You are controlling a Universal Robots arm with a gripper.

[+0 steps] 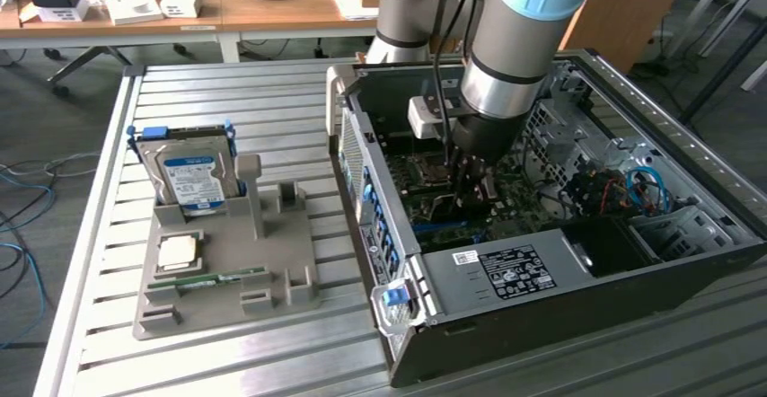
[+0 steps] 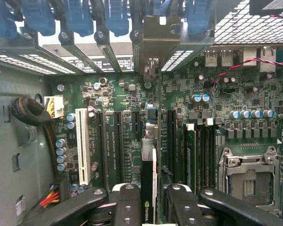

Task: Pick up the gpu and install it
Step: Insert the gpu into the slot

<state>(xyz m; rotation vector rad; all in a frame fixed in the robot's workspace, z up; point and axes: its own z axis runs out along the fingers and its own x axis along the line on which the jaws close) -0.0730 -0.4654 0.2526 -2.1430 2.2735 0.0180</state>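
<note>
The open PC case (image 1: 671,235) lies on its side on the slatted table (image 1: 240,92), and the arm (image 1: 515,47) reaches down into it. Inside the case are the motherboard (image 2: 217,94), an empty CPU socket (image 2: 247,181), a power supply (image 1: 509,276) with a white label, and red and blue cables (image 1: 630,190) on the far side of the claw from the rack. Blue slot clips (image 2: 75,14) line the case's rear wall, beyond the card as seen from the wrist.

The grey rack (image 1: 228,262) stands on the table outside the case, well apart from the claw, on the exterior view's left. In it a hard drive (image 1: 192,172) with a blue-white label stands upright, a square chip (image 1: 178,251) lies flat, and a green memory stick (image 1: 215,280) lies in a low groove.

The claw (image 2: 148,197) is clamped on the gpu (image 2: 148,160): the two black fingers (image 2: 125,202) press on either side of the thin dark card, which stands on edge between them and runs straight ahead of the claw over the motherboard. The card's metal bracket (image 2: 155,37) sits at the far end from the claw, up against the case's rear slots. The card lies in line with the long black expansion slots (image 2: 118,141) beside the white slot (image 2: 83,146); whether it is fully seated cannot be told.
</note>
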